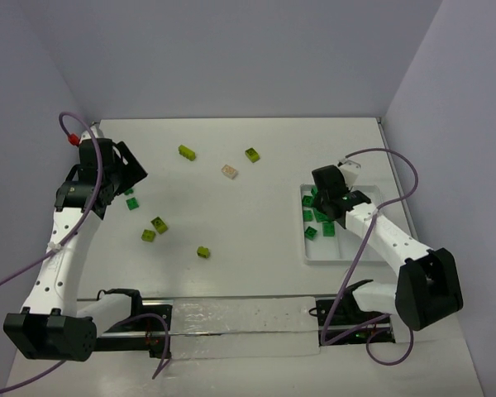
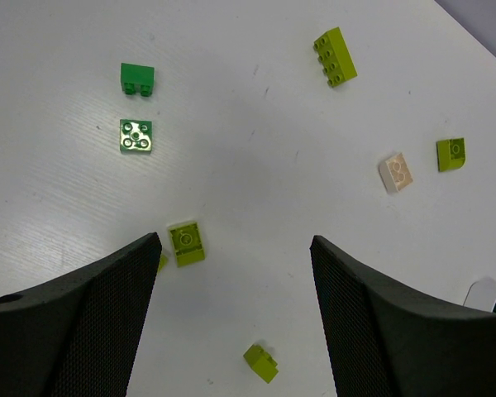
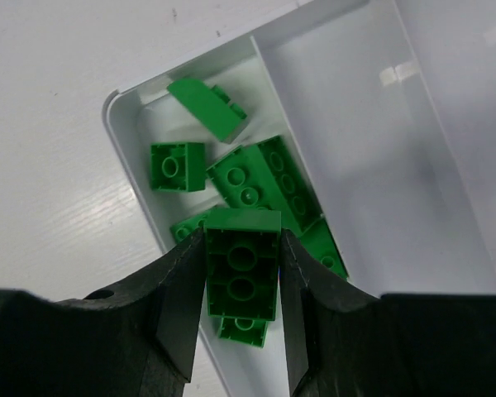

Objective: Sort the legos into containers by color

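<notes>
My right gripper [image 3: 242, 241] is shut on a dark green lego [image 3: 241, 269], held studs-down just above the left container [image 3: 140, 178] of the white tray [image 1: 372, 248]. Several dark green legos [image 3: 260, 178] lie in that container. In the top view the right gripper [image 1: 324, 201] hangs over the tray's left end. My left gripper [image 2: 234, 241] is open above the table, with a yellow-green lego [image 2: 186, 243] by its left finger and another [image 2: 260, 363] below. Two dark green legos [image 2: 136, 136] lie further off, near the left gripper [image 1: 120, 178].
Loose on the table are a yellow-green brick [image 1: 187, 152], another [image 1: 253, 155], a pale peach one [image 1: 229, 171], and yellow-green ones [image 1: 159, 224] [image 1: 203, 251]. The tray's middle compartment [image 3: 355, 141] holds nothing. Walls close the table at back and sides.
</notes>
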Motion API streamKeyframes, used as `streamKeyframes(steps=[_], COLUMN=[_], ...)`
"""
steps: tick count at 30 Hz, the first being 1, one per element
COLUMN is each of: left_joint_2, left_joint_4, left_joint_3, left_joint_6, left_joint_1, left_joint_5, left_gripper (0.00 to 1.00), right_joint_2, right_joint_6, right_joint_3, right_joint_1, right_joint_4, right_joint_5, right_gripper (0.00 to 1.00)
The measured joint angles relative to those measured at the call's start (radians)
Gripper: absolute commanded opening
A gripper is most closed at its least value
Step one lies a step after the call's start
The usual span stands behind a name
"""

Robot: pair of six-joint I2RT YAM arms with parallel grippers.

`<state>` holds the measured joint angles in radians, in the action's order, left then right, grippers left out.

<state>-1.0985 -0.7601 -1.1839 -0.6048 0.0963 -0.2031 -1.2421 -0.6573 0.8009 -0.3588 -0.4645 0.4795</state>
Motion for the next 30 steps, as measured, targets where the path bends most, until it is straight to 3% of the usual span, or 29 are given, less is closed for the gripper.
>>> streamKeyframes(steps=[5,13,20,30], left_joint_2=[-0.008,-0.027,-0.063,-0.268], left_joint_4=[0.004,0.013,0.027,0.059], left_joint_3=[0.000,0.017,0.023,0.020], left_joint_6=[0.000,-0.001,-0.003,-0.028], left_joint_1=[0.000,0.000,0.000,-0.041], left_joint_5=[0.005,0.020,0.014,-0.043], left_gripper=[0.81,0.82,0.82,0.70], right_joint_2=[-0.003,-0.012,-0.010,0.069], right_joint_6=[0.015,0.033,0.046,0.053], right_joint_3=[-0.027,-0.027,-0.025,0.039], right_joint_1=[0.032,0.032,0.031,-0.010], right_joint_4=[0.009,0.045,0.051,0.039], right_joint_5=[-0.011,-0.061,-0.079,-0.091], right_gripper=[0.58,0.66,0.69,0.72])
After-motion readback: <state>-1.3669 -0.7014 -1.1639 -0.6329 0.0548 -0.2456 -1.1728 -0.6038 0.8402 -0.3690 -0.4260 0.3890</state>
